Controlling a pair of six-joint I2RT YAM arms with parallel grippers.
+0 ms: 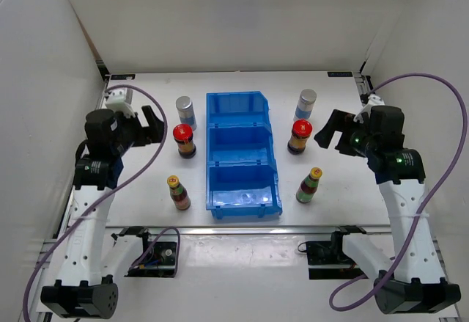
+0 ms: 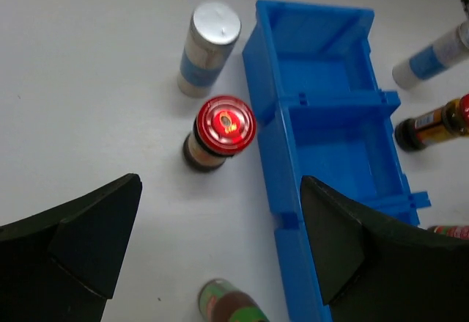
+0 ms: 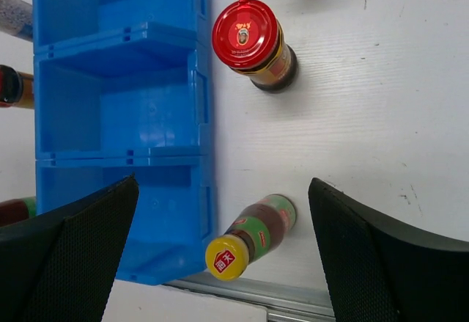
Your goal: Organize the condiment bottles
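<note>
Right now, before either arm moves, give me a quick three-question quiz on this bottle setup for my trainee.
1. True or false: a bottle already stands in the blue three-compartment bin.
2. How many condiment bottles stand on each side of the bin?
3. Which caps stand beside the bin's near compartment? A silver, B red, C yellow.
Key: 1 false, all three compartments are bare. 2 three. 3 C, the yellow-capped bottles.
</note>
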